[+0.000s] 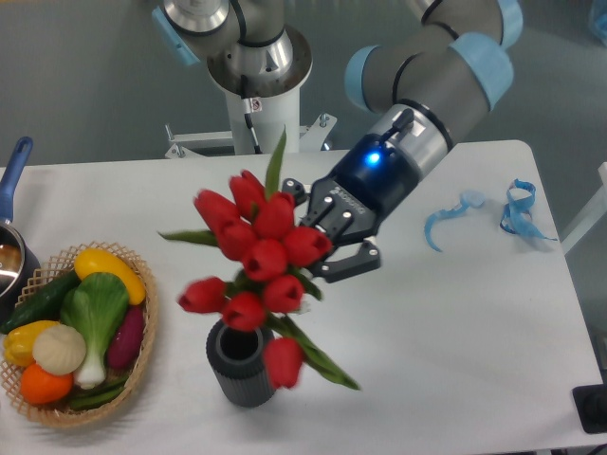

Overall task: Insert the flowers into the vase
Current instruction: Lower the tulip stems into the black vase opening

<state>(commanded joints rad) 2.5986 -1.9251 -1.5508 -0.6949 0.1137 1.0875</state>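
Note:
The flowers [258, 256], a bunch of red tulips with green leaves, hang in the air directly over the vase [242, 368]. The vase is dark grey and ribbed and stands on the white table near its front edge. Blooms and leaves cover part of its mouth. My gripper [327, 237] is shut on the flowers from the right, its fingers half hidden behind the blooms. Whether the stems reach into the vase mouth cannot be told from this view.
A wicker basket [142, 332] with toy vegetables sits at the front left. A blue-handled pot [11, 237] is at the left edge. Light blue ribbon pieces [517, 210] lie on the table's right side. The robot base [256, 85] stands behind the table.

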